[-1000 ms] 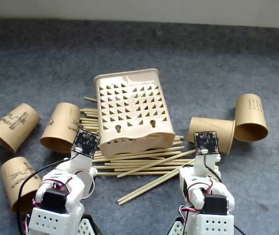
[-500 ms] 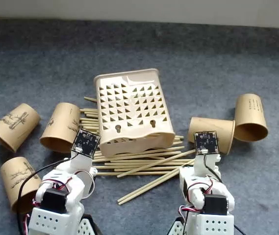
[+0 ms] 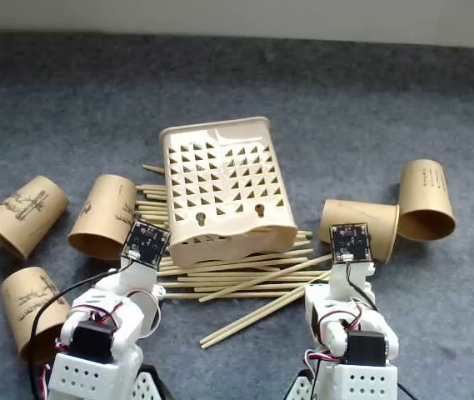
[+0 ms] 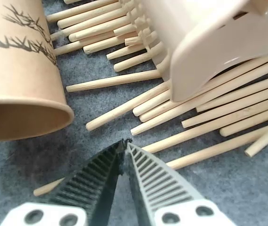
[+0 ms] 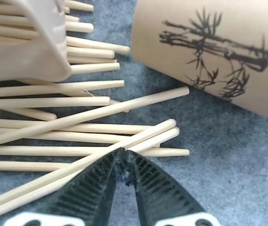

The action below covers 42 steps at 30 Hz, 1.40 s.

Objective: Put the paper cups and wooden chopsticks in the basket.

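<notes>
Paper cups (image 3: pixel 22 215) lie on their sides at the left, three of them, and just past them the left gripper (image 4: pixel 124 143) hangs with its jaws pressed together on nothing above the wooden chopsticks (image 3: pixel 245 283). In the middle the basket (image 3: pixel 224 179) lies on its back (right on top of the stick pile), the right gripper (image 5: pixel 123 153) is likewise clenched empty over the sticks, and two more cups (image 3: pixel 361 227) lie beyond it, touching. Everything rests on grey carpet (image 3: pixel 345 108), a pale wall (image 3: pixel 237 12) behind.

No print on the paper cups (image 3: pixel 107 215) can be read.
</notes>
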Available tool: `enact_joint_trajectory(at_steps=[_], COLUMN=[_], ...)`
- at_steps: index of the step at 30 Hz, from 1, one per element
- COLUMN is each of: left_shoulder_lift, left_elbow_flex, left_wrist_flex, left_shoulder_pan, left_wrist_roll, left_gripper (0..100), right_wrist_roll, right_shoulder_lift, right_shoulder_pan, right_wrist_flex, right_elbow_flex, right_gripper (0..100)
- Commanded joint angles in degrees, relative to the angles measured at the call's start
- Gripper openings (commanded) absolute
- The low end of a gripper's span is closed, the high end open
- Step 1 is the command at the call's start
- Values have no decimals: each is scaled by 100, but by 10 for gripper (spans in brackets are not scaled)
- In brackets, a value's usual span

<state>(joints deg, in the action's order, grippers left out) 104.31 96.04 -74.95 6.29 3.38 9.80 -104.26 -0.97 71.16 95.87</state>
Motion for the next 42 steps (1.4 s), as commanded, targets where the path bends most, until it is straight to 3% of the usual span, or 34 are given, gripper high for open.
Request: enact_joint_trajectory(at_steps=[1,10,17,20,23,27,31,37,42], left_shoulder_lift=[101,101,101,101,101,101,101,101,101], left_elbow_flex=[110,66,-822,-954,-1024,-1051,-1024,-1007,-998], left_wrist_flex=[-35,-105,-334,-255,-220,158,185,185,193], left_shoulder_pan=[48,22,13,-31,-505,-963,-1314,-1349,-1349], left_wrist_roll=[-9,9,0,26,26,26,26,26,26], left_gripper=[24,24,24,24,27,24,24,28,28], right_wrist_roll=[-18,-18,0,642,1477,1486,1486,826,826], right_shoulder_lift=[-101,-101,-101,-101,-101,-57,-48,-40,22], right_shoulder_pan=[57,57,57,57,57,-13,-435,-1200,-1789], right_wrist_flex=[31,40,40,31,31,31,31,31,-101], right_elbow_flex=[602,-347,-971,-1341,-1745,-2167,-2396,-2448,-2519], right_gripper=[9,9,9,9,9,11,29,152,155])
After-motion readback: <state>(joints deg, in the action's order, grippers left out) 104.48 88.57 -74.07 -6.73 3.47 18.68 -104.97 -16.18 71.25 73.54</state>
